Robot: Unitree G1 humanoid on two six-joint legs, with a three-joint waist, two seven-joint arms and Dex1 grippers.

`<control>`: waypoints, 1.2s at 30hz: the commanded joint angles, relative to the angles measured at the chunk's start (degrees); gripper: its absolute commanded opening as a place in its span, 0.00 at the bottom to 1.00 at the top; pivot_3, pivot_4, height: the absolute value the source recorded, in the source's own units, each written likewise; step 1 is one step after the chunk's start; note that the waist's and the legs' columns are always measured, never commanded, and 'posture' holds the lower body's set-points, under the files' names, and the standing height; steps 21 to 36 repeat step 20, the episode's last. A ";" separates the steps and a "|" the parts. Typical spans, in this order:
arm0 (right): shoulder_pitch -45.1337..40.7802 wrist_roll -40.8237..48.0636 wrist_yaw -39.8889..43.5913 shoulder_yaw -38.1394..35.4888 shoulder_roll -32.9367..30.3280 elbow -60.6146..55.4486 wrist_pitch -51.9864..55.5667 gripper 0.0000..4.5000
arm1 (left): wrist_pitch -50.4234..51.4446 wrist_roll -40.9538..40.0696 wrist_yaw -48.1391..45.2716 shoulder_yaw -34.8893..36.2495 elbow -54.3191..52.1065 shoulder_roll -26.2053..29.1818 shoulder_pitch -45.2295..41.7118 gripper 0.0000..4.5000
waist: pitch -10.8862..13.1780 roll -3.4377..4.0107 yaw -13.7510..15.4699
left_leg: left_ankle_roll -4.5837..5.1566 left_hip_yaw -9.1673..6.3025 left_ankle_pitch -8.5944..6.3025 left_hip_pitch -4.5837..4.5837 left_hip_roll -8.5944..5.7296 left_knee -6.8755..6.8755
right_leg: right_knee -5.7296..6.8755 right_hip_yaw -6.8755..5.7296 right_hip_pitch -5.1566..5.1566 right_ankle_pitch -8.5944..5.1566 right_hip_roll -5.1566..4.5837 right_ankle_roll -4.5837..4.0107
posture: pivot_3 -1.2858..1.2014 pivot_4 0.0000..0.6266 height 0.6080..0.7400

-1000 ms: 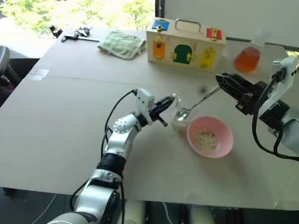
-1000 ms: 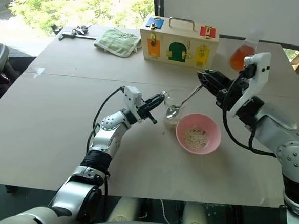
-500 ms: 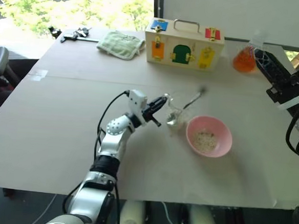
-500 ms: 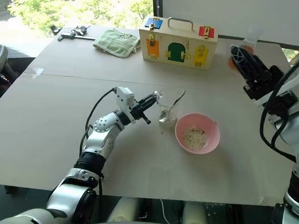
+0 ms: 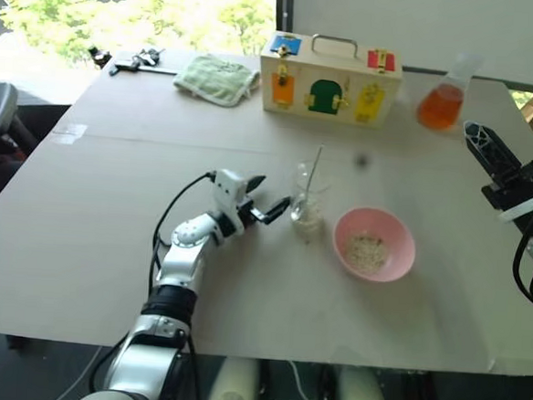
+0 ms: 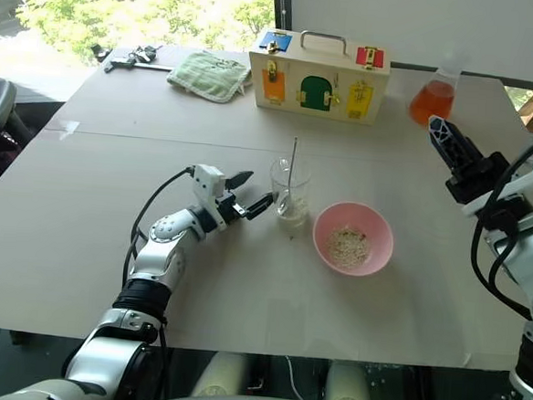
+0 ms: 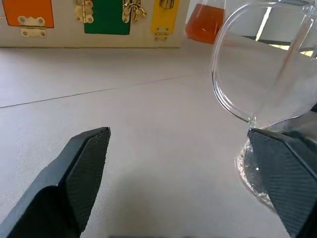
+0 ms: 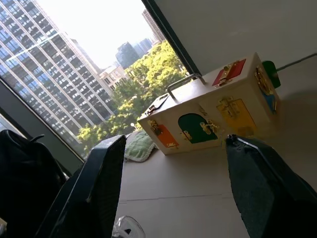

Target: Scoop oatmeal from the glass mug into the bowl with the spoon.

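Resting in the pink bowl (image 6: pixel 353 235) is a heap of oatmeal (image 6: pixel 346 245); the spoon (image 6: pixel 291 170) stands in the glass mug (image 6: pixel 288 192) just left. Both the left gripper (image 6: pixel 249 191) and right gripper (image 6: pixel 446 142) are spread wide, holding nothing, so scooping looks finished.

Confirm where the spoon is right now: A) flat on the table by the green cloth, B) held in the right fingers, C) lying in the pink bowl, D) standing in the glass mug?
D: the spoon stands handle-up inside the glass mug, with the left gripper open beside the mug and the right gripper open and off to the side, holding nothing.
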 commanded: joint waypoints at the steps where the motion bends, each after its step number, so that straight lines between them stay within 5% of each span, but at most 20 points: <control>1: 3.95 1.92 3.26 -2.36 -1.18 -4.37 0.68 0.74 | -0.50 -0.40 -0.06 1.42 -4.22 1.77 2.92 0.99 | 0.00 0.00 -0.07 | 0.00 0.01 0.00 0.00 0.01 -0.01 | 0.00 0.01 0.00 0.00 0.00 0.00 | 0.52 0.24 1.00; 5: 13.33 -4.73 9.31 -1.87 -1.74 -7.04 0.78 0.74 | 2.29 -1.93 -0.77 3.04 -10.72 5.47 8.70 0.99 | 0.00 0.01 -0.12 | 0.01 0.00 -0.01 0.02 0.07 -0.09 | -0.04 0.02 -0.01 0.00 0.01 -0.01 | 0.52 0.24 1.00; 7: 20.46 -14.72 15.42 0.53 -2.96 -7.15 -1.05 0.74 | 4.83 -2.31 -0.53 3.99 -14.29 7.77 12.85 0.99 | -0.04 0.05 -0.05 | 0.02 0.03 -0.02 0.03 0.07 -0.09 | -0.03 0.05 -0.02 0.00 -0.01 0.00 | 0.52 0.24 1.00; 10: 29.46 -31.85 26.79 5.55 -2.75 -3.26 -11.17 0.74 | 7.07 -2.02 0.04 5.26 -19.53 11.17 20.47 0.99 | -0.11 0.13 -0.12 | 0.03 0.00 -0.04 0.07 0.09 -0.10 | -0.12 0.03 0.04 -0.01 -0.01 0.00 | 0.52 0.24 1.00; 16: 33.40 -49.21 43.60 8.75 -3.33 9.02 -28.54 0.74 | 5.79 -0.12 -0.75 5.73 -25.36 15.49 30.89 0.99 | -0.44 0.71 -0.73 | 0.06 0.20 -0.06 0.28 0.11 -0.11 | -0.09 0.21 0.06 -0.03 0.04 0.01 | 0.52 0.24 1.00; 36: 29.96 -51.50 48.17 7.80 -3.31 14.63 -31.72 0.74 | 5.01 1.89 1.72 5.71 -28.00 16.15 33.80 0.99 | -0.56 0.90 -1.13 | 0.06 0.30 -0.06 0.42 0.15 -0.12 | -0.04 0.31 0.07 -0.03 0.04 -0.02 | 0.52 0.24 1.00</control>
